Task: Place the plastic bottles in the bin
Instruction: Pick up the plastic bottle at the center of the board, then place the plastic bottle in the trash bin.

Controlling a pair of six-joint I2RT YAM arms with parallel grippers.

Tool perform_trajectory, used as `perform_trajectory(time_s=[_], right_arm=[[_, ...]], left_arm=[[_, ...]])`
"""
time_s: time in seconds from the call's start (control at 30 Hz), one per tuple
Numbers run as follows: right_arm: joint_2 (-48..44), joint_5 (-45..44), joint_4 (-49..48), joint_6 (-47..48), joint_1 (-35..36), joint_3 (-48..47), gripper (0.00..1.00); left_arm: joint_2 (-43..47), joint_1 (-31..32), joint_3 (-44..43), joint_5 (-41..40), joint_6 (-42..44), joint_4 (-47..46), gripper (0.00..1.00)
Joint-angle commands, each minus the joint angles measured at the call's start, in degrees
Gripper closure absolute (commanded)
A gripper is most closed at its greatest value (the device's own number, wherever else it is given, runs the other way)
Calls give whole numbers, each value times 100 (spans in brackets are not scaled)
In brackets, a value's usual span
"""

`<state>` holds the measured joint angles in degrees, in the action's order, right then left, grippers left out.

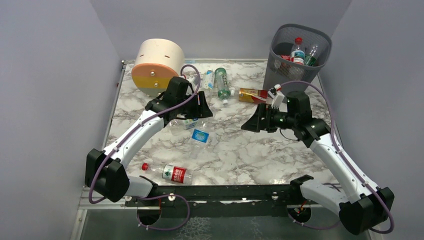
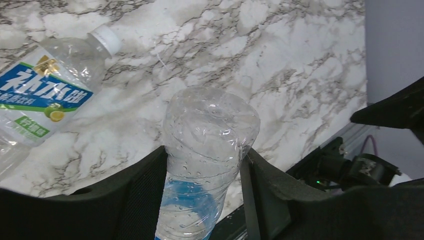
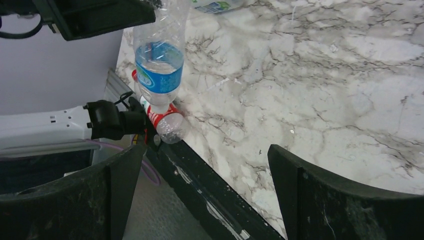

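My left gripper (image 1: 197, 112) (image 2: 204, 152) is shut on a clear bottle with a blue label (image 2: 210, 125) (image 1: 201, 136), one finger pressed against each side. From the right wrist view this bottle (image 3: 159, 65) hangs under the left gripper. A clear bottle with a blue-green label and white cap (image 2: 40, 95) lies beside it on the marble. My right gripper (image 1: 255, 122) (image 3: 205, 155) stands open over the table's middle, with nothing between its fingers. The dark mesh bin (image 1: 282, 70) stands at the back right and holds bottles (image 1: 298, 50).
A red-labelled bottle (image 1: 172, 173) lies near the front edge. A green bottle (image 1: 222, 82), a clear one (image 1: 208, 79) and an orange one (image 1: 252, 94) lie at the back. The round beige-orange drawer unit (image 1: 157, 65) stands at the back left. Walls close in on three sides.
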<state>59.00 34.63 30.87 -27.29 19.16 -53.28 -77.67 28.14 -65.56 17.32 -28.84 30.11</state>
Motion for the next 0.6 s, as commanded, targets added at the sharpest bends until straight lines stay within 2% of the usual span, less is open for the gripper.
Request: perform_trajectory(time_s=[0.0,0.1,0.37,0.57], right_arm=[[-339,-392,-876,-284,462,303,1],[-369,-725,-1230,-325,890,395,1],[237,-1732,-2033,-327,2120,257,1],[677,-2176,-2506,-374,2615,155,1]], left_arm=[[261,16,-36,682,-699,-689,44],[351,17,89,915,-1087,-1104,44],[561,17,408,1425,-1935,-2036,44],[692,16,804,1697,-2606,-2865,44]])
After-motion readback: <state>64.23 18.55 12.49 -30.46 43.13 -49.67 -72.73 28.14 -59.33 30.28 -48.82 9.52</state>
